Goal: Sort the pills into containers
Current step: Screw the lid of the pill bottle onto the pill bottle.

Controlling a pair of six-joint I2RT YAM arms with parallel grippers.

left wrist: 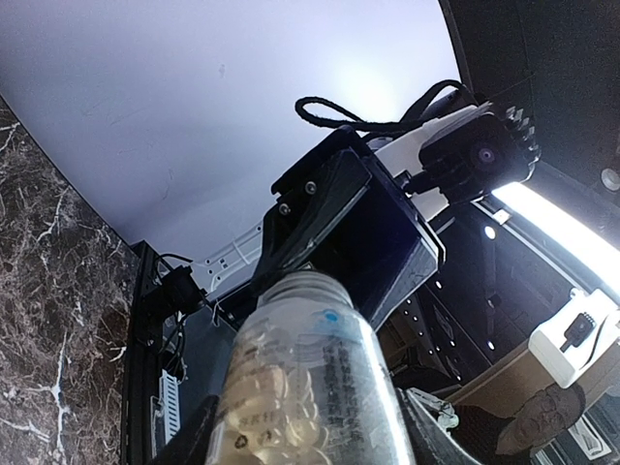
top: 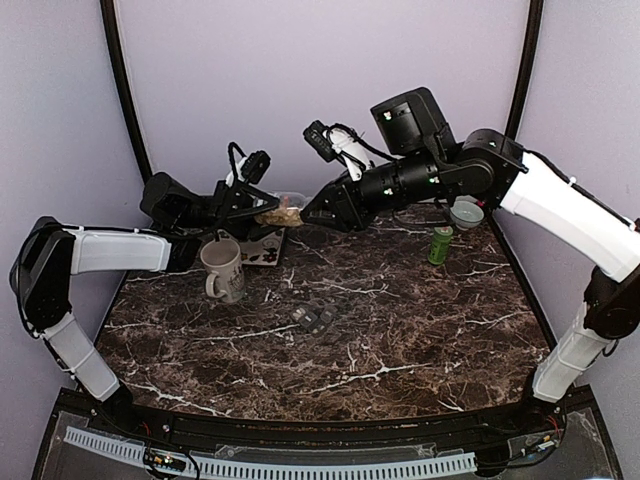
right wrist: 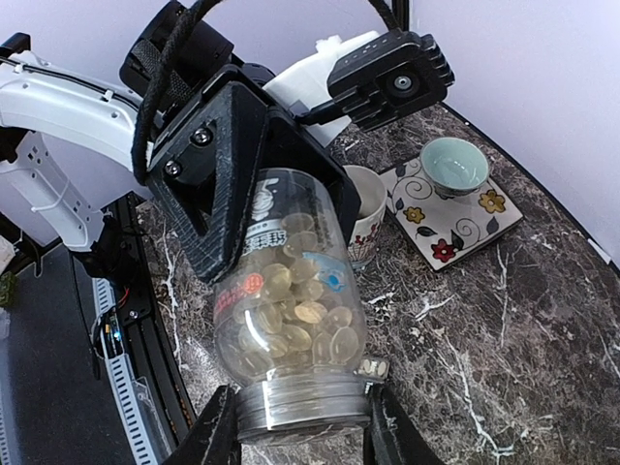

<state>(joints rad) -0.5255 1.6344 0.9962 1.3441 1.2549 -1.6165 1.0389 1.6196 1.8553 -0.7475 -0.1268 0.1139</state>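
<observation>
Nearest the arm bases, mid-counter (top: 420, 345): you've got the dark grey container strip (top: 315, 320) lying flat on the marble, well apart from both arms. You can't tell at this size what's in its compartments.

Further back on the left is a white mug (top: 222, 268), upright, handle toward the near side. It carries a printed pattern, nothing legible. Just behind it is a patterned tile (right wrist: 455, 208) with a flower motif and a teal bowl (right wrist: 455, 165) sitting on it.

On the right at about the same depth a green bottle (top: 440, 245) stands upright, with a grey bowl (top: 465, 213) just behind it.

Behind all that, both arms meet over the counter's far part with a clear jar (right wrist: 291, 291) held between them, lifted off the surface, above the mug and tile.
- left hand (left wrist: 305, 417): closed partway on the jar body near its base, black fingers either side.
- right hand (right wrist: 300, 431): fingers pressed against both sides of the threaded neck end, so closed on the jar too.

The pills (right wrist: 300, 315) are all inside the jar, tan-yellow discs piled toward the neck, roughly half full.

Writing: the jar label has dark printed characters plus a blue dot and an orange-red dot, and the left wrist view shows a recycling triangle moulded low on the wall. The text is too blurred to read in either wrist view, and no brand can be made out.
</observation>
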